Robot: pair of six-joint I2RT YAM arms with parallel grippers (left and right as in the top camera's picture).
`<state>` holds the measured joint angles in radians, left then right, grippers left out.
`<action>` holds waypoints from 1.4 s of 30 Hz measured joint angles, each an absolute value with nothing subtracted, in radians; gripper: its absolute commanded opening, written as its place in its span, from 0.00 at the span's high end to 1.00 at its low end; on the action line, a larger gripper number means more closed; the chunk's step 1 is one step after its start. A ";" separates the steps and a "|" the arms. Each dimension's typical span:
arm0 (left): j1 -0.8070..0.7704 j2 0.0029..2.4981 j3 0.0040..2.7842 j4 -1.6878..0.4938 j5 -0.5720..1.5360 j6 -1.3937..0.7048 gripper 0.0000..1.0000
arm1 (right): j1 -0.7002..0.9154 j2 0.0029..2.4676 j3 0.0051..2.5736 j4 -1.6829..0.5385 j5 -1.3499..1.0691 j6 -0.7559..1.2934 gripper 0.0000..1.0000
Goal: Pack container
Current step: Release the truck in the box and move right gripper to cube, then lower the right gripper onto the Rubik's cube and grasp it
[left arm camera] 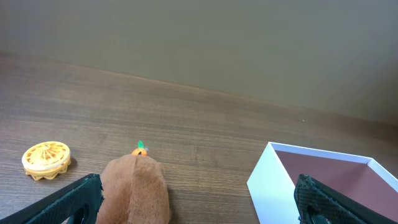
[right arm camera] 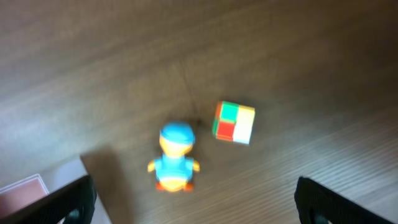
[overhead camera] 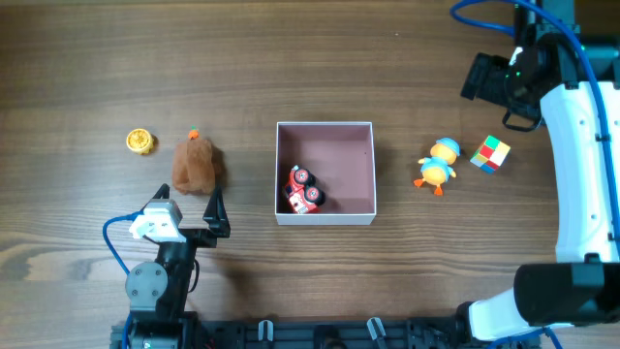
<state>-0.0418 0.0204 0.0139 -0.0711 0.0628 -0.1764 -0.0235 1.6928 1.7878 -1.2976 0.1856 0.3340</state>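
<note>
The container [overhead camera: 325, 125], a shallow square box with white walls and a dusky pink floor, sits at the table's middle. A red toy car [overhead camera: 302, 190] lies in its near left corner. A brown plush [overhead camera: 197, 163] and a yellow disc [overhead camera: 140, 142] lie to its left; a blue and yellow duck [overhead camera: 438, 165] and a colour cube [overhead camera: 490, 153] lie to its right. My left gripper [left arm camera: 199, 208] is open and empty, the plush [left arm camera: 134, 190] by its left finger and the container wall [left arm camera: 273, 186] by its right. My right gripper [right arm camera: 199, 208] is open and empty, high above the duck [right arm camera: 176, 158] and cube [right arm camera: 234, 122].
The left arm [overhead camera: 160, 276] stands at the near left edge, its gripper [overhead camera: 189, 215] just in front of the plush. The right arm [overhead camera: 581, 174] runs along the right side, with its gripper [overhead camera: 499, 87] at the far right. The disc [left arm camera: 46, 160] shows in the left wrist view.
</note>
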 measured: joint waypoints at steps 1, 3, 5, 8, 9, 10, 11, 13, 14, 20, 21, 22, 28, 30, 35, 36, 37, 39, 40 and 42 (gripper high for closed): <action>-0.042 0.020 0.014 -0.071 0.063 -0.176 0.00 | -0.032 1.701 1.765 -1.273 0.174 0.319 0.00; -0.042 0.020 0.014 -0.071 0.063 -0.176 0.00 | -0.036 1.724 1.717 -1.246 0.144 0.302 0.00; -0.042 0.020 0.014 -0.071 0.063 -0.176 0.00 | -0.035 1.762 1.682 -1.240 0.123 0.300 0.00; -0.042 0.020 0.014 -0.071 0.063 -0.176 0.00 | -0.036 1.810 1.659 -1.220 0.105 0.301 0.00; -0.042 0.020 0.014 -0.071 0.063 -0.176 0.00 | -0.036 1.823 1.658 -1.214 0.103 0.301 0.00; -0.042 0.020 0.014 -0.071 0.063 -0.176 0.00 | -0.036 1.834 1.658 -1.208 0.101 0.301 0.00; -0.042 0.020 0.014 -0.071 0.063 -0.176 0.00 | -0.036 1.842 1.657 -1.205 0.101 0.307 0.00; -0.042 0.020 0.014 -0.071 0.063 -0.176 0.00 | -0.039 1.848 1.657 -1.206 0.112 0.341 0.00; -0.042 0.020 0.014 -0.071 0.063 -0.176 0.00 | -0.044 1.849 1.657 -1.207 0.118 0.367 0.00; -0.042 0.020 0.014 -0.071 0.063 -0.176 0.00 | -0.149 1.849 1.657 -1.207 0.139 0.445 0.00; -0.042 0.020 0.014 -0.071 0.063 -0.176 0.00 | -0.169 1.849 1.655 -1.202 0.141 0.445 0.00; -0.042 0.020 0.014 -0.071 0.063 -0.176 0.00 | -0.180 1.849 1.647 -1.188 0.142 0.445 0.00; -0.042 0.020 0.014 -0.071 0.063 -0.176 0.00 | -0.235 1.850 1.495 -1.044 0.142 0.454 0.00; -0.042 0.020 0.014 -0.071 0.063 -0.176 0.00 | -0.258 1.852 1.443 -1.018 0.142 0.473 0.00; -0.042 0.020 0.014 -0.071 0.063 -0.176 0.00 | -0.282 1.854 1.369 -0.954 0.139 0.514 0.00; -0.042 0.020 0.014 -0.071 0.063 -0.176 0.00 | -0.282 1.854 1.361 -0.939 0.138 0.516 0.00; -0.042 0.020 0.014 -0.071 0.063 -0.176 0.00 | -0.282 1.854 1.350 -0.921 0.134 0.516 0.00; -0.042 0.020 0.014 -0.071 0.063 -0.176 0.00 | -0.282 1.854 1.331 -0.897 0.118 0.516 0.00; -0.042 0.020 0.014 -0.071 0.063 -0.176 0.00 | -0.282 1.854 1.327 -0.894 0.110 0.516 0.00; -0.042 0.020 0.014 -0.071 0.063 -0.176 0.00 | -0.282 1.854 1.322 -0.878 0.088 0.516 0.00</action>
<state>-0.0418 0.0204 0.0139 -0.0711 0.0628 -0.1764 -0.2825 1.8542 1.3224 -0.8780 0.0883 0.5159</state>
